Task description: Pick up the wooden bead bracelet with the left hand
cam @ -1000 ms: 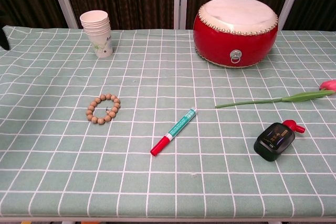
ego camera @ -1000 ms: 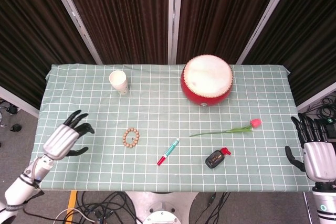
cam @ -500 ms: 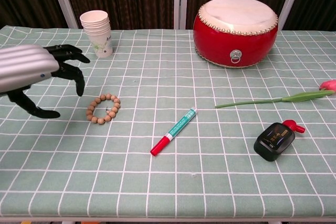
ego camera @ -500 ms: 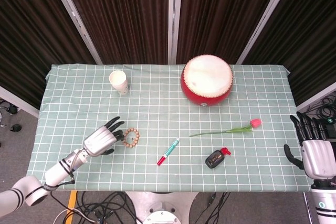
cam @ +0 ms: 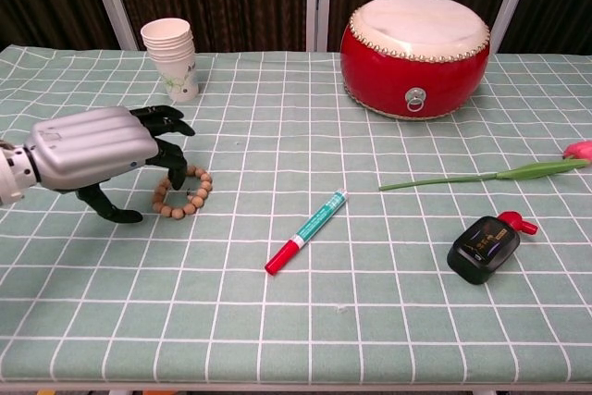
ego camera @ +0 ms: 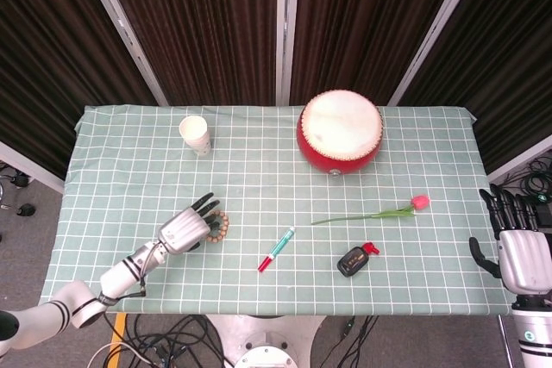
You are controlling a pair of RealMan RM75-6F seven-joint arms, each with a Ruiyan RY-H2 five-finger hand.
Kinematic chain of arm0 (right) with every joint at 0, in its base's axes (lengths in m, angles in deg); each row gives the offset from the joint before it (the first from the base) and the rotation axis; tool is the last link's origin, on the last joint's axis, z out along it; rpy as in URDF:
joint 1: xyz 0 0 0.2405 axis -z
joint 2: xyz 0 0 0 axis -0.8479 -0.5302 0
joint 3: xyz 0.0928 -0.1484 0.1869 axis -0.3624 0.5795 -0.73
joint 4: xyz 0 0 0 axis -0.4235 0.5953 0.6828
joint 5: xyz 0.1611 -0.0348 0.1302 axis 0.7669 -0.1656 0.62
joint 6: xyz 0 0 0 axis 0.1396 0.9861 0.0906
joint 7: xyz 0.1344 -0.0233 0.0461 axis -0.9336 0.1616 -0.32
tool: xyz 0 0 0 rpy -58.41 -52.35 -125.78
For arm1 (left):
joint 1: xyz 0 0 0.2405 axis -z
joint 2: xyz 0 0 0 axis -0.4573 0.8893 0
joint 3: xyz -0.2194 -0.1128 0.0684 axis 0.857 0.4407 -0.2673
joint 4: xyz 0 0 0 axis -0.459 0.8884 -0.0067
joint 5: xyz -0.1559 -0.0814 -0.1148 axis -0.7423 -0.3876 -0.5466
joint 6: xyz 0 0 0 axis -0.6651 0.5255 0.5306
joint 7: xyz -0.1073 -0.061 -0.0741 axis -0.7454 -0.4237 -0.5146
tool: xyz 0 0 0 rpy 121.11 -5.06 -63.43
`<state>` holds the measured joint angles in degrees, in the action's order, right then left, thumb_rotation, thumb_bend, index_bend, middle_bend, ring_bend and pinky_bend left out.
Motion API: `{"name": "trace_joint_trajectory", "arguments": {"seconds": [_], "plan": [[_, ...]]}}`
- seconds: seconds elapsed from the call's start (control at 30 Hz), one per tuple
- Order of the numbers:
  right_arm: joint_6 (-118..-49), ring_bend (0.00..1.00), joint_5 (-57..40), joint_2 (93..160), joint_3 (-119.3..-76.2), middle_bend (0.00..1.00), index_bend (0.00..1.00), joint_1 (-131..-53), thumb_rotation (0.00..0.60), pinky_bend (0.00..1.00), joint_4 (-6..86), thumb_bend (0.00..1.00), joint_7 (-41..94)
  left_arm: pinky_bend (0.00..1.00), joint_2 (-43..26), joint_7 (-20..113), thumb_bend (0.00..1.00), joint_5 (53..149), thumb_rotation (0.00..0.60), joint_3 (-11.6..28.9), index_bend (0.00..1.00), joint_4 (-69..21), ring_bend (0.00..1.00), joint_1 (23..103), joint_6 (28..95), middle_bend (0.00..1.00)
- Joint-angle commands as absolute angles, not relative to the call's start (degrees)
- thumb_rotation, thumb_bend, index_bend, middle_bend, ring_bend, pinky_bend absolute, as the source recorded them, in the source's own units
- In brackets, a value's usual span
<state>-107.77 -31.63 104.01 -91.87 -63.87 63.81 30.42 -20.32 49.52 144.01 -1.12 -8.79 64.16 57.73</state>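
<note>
Here, metallic left hand [cam: 97,150] over round-beaded wooden bracelet [cam: 188,195]

The table [ego camera: 431,140] is covered by a pale green cloth [cam: 388,321] crossed with white grid lines. Dark brown curtains [ego camera: 198,23] are hung behind it, divided by slanted pale metal posts [ego camera: 121,23]. Grey floor [ego camera: 30,239] is seen at the left, and black cables [ego camera: 168,338] are tangled beneath the front edge.
</note>
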Motion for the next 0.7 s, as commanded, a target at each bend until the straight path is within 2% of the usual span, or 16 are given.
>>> {"name": "trace_joint_trajectory", "arguments": {"seconds": [0.03, 0.27, 0.7], "plan": [[-107.83, 0.00, -31.67, 104.04, -92.01, 0.00, 0.00, -63.80, 0.600, 0.00, 63.72, 0.30, 30.37, 0.02, -21.47, 49.86, 0.19, 143.12, 0.600, -1.40, 0.43, -7.31, 0.09, 64.74, 57.14, 0.40], [-107.20, 0.00, -31.08, 104.23, -92.25, 0.00, 0.00, -63.64, 0.600, 0.00, 63.21, 0.30, 29.59, 0.02, -23.58, 49.54, 0.19, 141.74, 0.600, -2.20, 0.48, -4.58, 0.13, 64.83, 57.57, 0.44], [-106.95, 0.00, -30.82, 104.42, -92.63, 0.00, 0.00, -63.28, 0.600, 0.00, 62.55, 0.30, 28.58, 0.02, -25.20, 48.61, 0.20, 140.05, 0.600, -3.72, 0.49, -2.76, 0.13, 65.23, 57.53, 0.46]]}}
